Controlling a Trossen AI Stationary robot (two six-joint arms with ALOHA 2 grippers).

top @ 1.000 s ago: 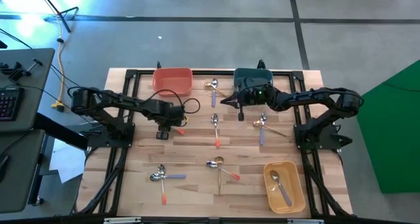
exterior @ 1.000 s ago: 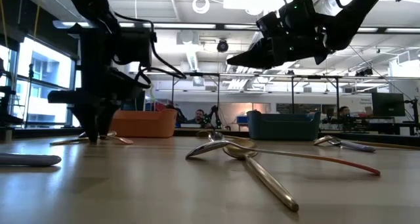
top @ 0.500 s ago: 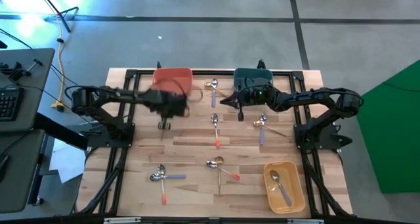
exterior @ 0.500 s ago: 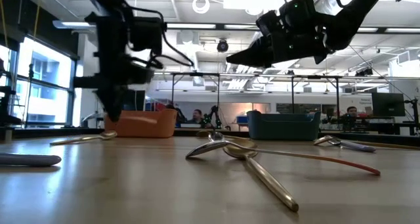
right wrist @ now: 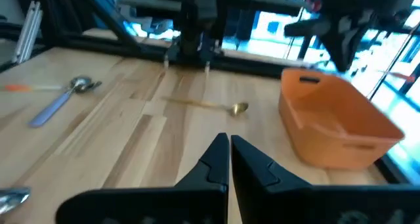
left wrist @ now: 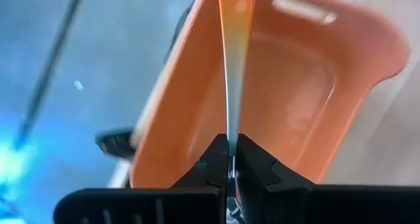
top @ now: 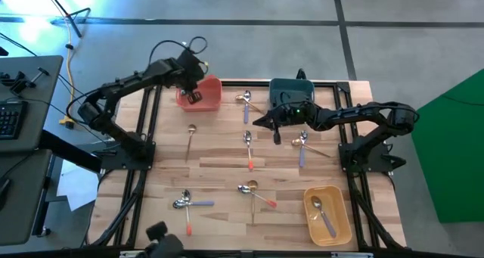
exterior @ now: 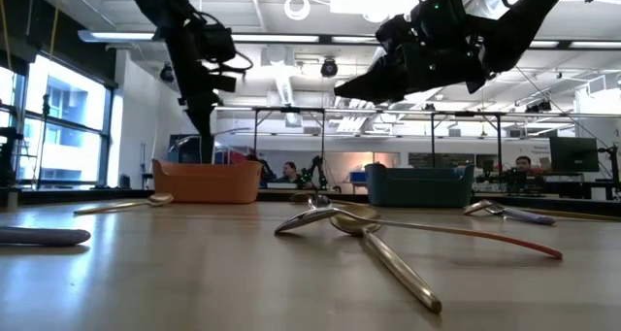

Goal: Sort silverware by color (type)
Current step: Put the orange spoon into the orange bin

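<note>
A: Where are we in the sort?

B: At a drop-off, we judge. Our left gripper (top: 193, 97) hangs over the coral bowl (top: 209, 98) at the upper left of the high view, fingers pinched shut on the thin handle of an orange spoon (left wrist: 231, 86).

A: And next?

B: We'd open the fingers so it falls inside the rim.

A: The other arm?

B: Our right gripper (top: 259, 122) waits mid-table in front of the teal bowl (top: 291, 88), fingers shut on nothing.

A: What's in the bowls?

B: The coral bowl looks empty in the left wrist view. The yellow bowl (top: 340, 225), lower right, holds one spoon. We can't see into the teal bowl. A gold spoon (top: 189, 141) lies just below the coral bowl; other spoons are scattered mid-table.
</note>
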